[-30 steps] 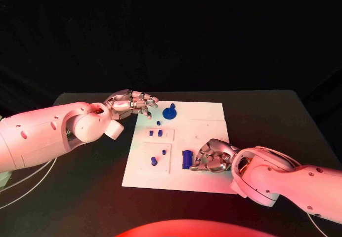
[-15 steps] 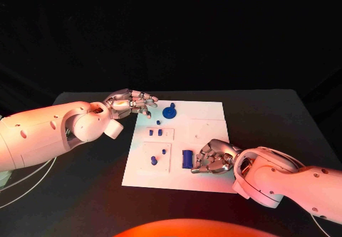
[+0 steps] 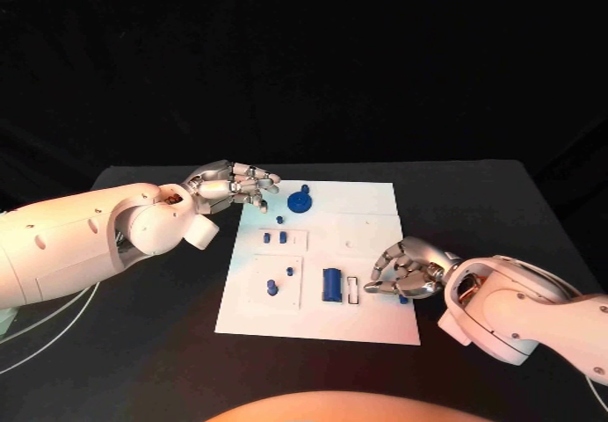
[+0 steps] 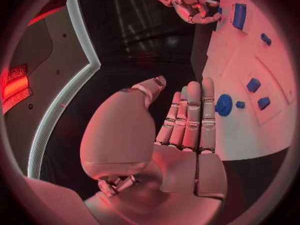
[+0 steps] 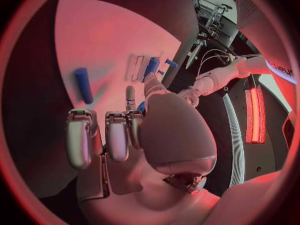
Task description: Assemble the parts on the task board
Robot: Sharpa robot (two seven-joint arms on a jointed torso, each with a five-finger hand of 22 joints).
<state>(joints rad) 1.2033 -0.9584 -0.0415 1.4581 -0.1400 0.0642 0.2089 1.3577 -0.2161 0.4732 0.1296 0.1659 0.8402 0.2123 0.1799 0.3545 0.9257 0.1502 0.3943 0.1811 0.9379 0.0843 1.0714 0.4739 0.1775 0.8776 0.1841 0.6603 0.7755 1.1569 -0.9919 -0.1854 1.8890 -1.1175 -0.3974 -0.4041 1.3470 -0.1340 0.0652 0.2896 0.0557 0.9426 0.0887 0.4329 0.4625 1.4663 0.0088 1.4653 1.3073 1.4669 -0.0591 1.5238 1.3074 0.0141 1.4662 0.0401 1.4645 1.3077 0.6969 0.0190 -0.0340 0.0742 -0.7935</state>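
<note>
The white task board (image 3: pixel 367 229) lies mid-table, also in the wrist views (image 4: pixel 250 120) (image 5: pixel 106 35). On it are a round blue part (image 3: pixel 300 201) (image 4: pixel 224 105), small blue pieces (image 3: pixel 275 236) (image 4: pixel 253 84), a blue block (image 3: pixel 333 284) (image 4: pixel 239 16) beside a narrow slot (image 3: pixel 353 290), and a blue peg (image 3: pixel 403 299) (image 5: pixel 82 85). My right hand (image 3: pixel 408 268) (image 5: pixel 125 135) hovers at the board's right edge with fingers curled in; nothing shows in them, and the peg lies below the hand. My left hand (image 3: pixel 235 186) (image 4: pixel 181 130) stays off the board's far left corner, fingers straight, holding nothing.
Black table (image 3: pixel 152 352) surrounds the board on all sides. Two more small blue pieces (image 3: pixel 271 285) sit in the near-left square recess. My left forearm (image 3: pixel 89 237) lies over the table's left side.
My right hand has moved right, away from the blue block, to the board's right edge; the blue peg now shows beside it. The left hand has not moved.
</note>
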